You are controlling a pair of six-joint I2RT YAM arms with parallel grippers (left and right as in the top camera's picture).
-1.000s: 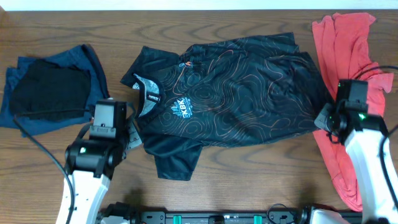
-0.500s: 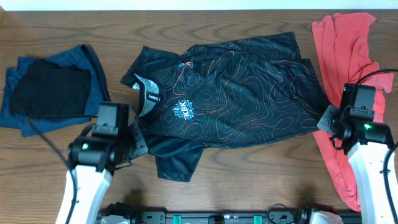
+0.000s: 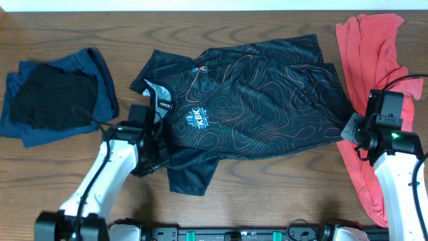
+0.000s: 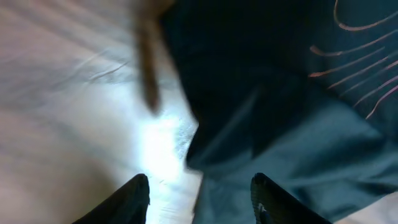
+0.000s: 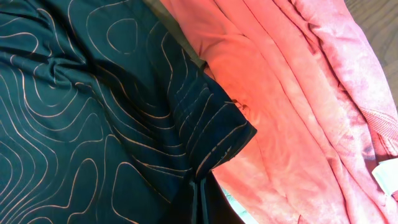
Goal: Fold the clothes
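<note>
The black jersey (image 3: 254, 100) lies spread on the tabletop (image 3: 281, 181); its white chest lettering (image 3: 194, 120) reads KBK. Left fingers (image 4: 134, 198) stand apart, holding nothing. Right fingers (image 3: 350, 128) are closed on its hem beside the coral-red garment (image 3: 368, 53).

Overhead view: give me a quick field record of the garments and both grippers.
Jersey: black short-sleeved jersey with orange contour lines, spread out, collar leftward
Left gripper: open, over the jersey's sleeve edge
Right gripper: shut on the jersey's right hem
Coral-red garment: crumpled, right of jersey
Folded blue and black pieces: far left
</note>
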